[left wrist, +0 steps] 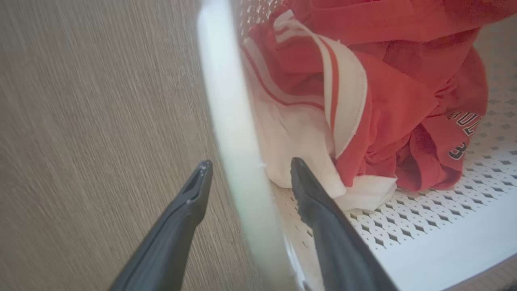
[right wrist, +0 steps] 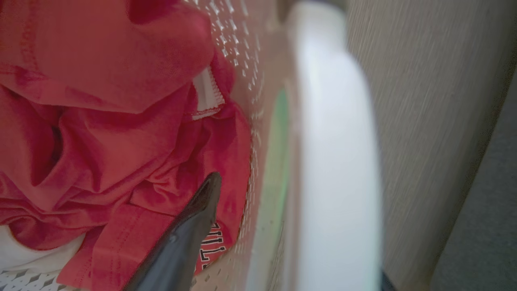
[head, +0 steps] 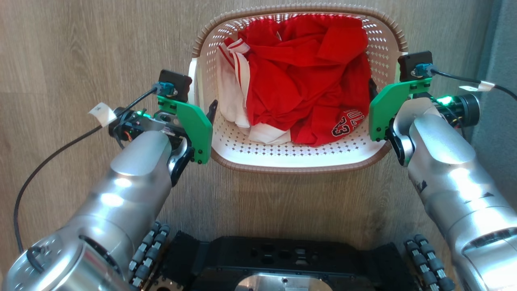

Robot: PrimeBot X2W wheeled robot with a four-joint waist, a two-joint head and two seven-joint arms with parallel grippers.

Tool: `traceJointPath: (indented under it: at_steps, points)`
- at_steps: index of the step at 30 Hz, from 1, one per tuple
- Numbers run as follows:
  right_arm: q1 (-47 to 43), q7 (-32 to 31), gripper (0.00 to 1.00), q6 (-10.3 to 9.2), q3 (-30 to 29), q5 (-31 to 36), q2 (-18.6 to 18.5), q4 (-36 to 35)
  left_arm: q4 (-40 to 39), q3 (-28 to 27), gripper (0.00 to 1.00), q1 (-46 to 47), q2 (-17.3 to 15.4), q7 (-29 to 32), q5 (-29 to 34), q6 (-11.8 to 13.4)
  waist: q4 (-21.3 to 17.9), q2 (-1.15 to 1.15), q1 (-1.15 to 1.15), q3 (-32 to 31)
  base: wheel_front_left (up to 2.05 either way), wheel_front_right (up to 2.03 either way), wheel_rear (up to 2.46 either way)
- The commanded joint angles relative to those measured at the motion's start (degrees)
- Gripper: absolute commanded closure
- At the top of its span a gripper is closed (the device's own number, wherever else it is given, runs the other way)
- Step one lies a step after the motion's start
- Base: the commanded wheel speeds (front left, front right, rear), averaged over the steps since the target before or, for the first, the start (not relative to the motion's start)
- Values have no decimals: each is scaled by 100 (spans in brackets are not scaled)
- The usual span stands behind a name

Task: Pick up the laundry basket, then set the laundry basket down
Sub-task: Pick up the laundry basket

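Observation:
The laundry basket (head: pixel 291 155), cream perforated plastic with a brown braided rim, sits on the wood floor straight ahead, holding red-and-white clothes (head: pixel 307 72). My left gripper (head: pixel 205 115) is at the basket's left side. In the left wrist view it (left wrist: pixel 250 163) is open, one finger outside and one inside, straddling the white handle (left wrist: pixel 238 133) with a gap on each side. My right gripper (head: pixel 377 91) is at the right side. In the right wrist view one dark finger (right wrist: pixel 202 202) is inside the basket, clear of the wall; the other is hidden behind the white handle (right wrist: pixel 335 161).
My dark wheeled base (head: pixel 282 262) is at the bottom, just short of the basket. A grey-blue surface (head: pixel 501 81) rises at the far right, close to my right wrist. Wood floor (head: pixel 80 48) spreads to the left and beyond the basket.

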State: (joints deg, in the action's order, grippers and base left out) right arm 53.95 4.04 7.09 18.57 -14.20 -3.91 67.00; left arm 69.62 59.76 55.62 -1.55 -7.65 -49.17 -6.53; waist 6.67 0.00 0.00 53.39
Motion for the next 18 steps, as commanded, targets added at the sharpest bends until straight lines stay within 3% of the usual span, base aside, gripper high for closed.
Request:
traceJointPath:
  at_steps: [1, 18]
  points:
    - [-208, -24, 0, 40, 104, -26, 103, -32, 7, -2, 0, -40, -132, 43, -79, -5, 3, 0, 0, 15, 0, 0, 0]
    - [-109, 103, 3, 40, 51, 44, 103, 152, -84, 469, 0, 64, -132, 96, -522, 92, 90, 0, 0, 140, 0, 0, 0]
